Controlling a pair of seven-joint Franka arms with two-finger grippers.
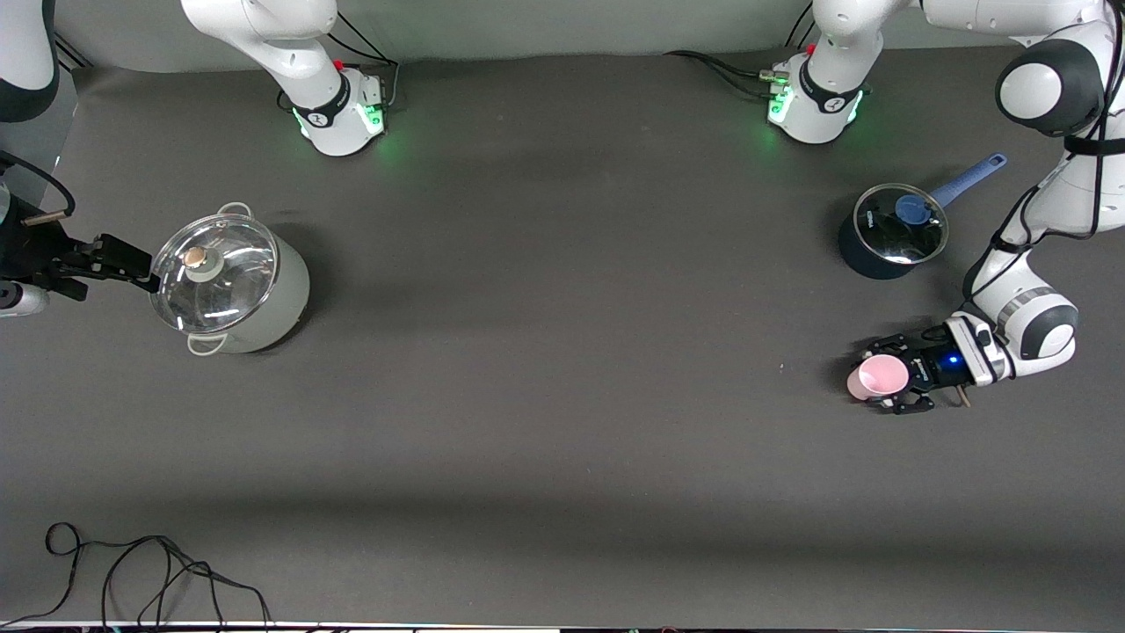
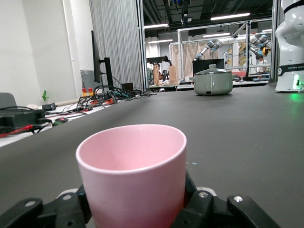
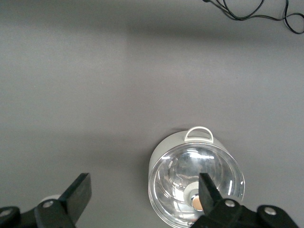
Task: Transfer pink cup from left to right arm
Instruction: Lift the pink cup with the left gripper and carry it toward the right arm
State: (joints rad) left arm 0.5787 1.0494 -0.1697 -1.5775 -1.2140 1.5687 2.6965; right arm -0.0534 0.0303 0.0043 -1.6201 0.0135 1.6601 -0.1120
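Left pincer [image 1: 889, 380] clamping cup [image 1: 881, 376], low at worktop [image 1: 562, 396]. Right pincer [image 1: 119, 261] waiting agape beside pot [image 1: 230, 285]. I am judging lift and handover outstanding.

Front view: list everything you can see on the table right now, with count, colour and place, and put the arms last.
Small pale-pink plastic cup: one, pink, upright on the table at the left arm's end, between the left gripper's fingers.
Dark blue saucepan with glass lid and blue handle: one, at the left arm's end, farther from the front camera than the cup.
Pale green pot with glass lid and two loop handles: one, at the right arm's end.
Black cable: one loose tangle, table edge nearest the front camera, right arm's end.
Left gripper: black, shut on the cup.
Right gripper: black, open, waiting above the green pot's edge.
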